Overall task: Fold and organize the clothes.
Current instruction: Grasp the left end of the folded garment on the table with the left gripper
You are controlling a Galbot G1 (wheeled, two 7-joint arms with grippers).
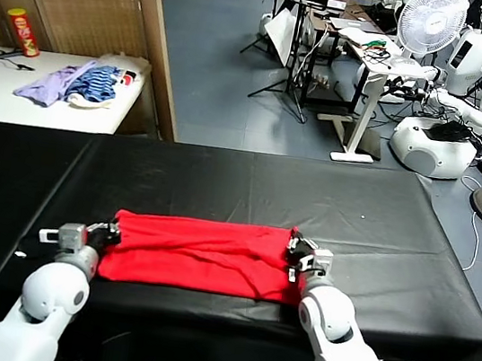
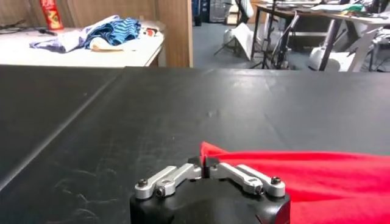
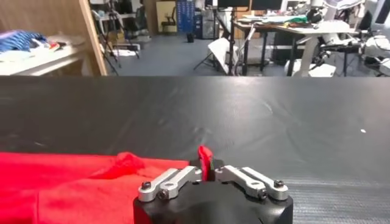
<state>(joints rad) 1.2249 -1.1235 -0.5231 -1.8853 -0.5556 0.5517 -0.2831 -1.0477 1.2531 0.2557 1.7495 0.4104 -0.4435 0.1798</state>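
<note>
The clothes are one bright red T-shirt (image 1: 199, 251), folded into a long flat band across the near part of the black-covered table (image 1: 250, 177). My left gripper (image 1: 113, 232) sits at the band's left end, shut on a corner of the red cloth (image 2: 317, 176). In the left wrist view the fabric runs up between the closed jaws of that gripper (image 2: 203, 161). At the band's right end my right gripper (image 1: 296, 248) pinches a small upright tab of the shirt (image 3: 73, 182). In the right wrist view the tab stands between the jaws of that gripper (image 3: 205, 164). No print or label shows.
A white side table (image 1: 0, 94) at the back left carries a lilac garment (image 1: 48, 84), a blue-striped garment (image 1: 99, 85) and a red can (image 1: 23, 32). A wooden partition (image 1: 157, 41) stands beside it. A fan (image 1: 431, 23) and another robot (image 1: 458, 95) stand beyond the table's far right.
</note>
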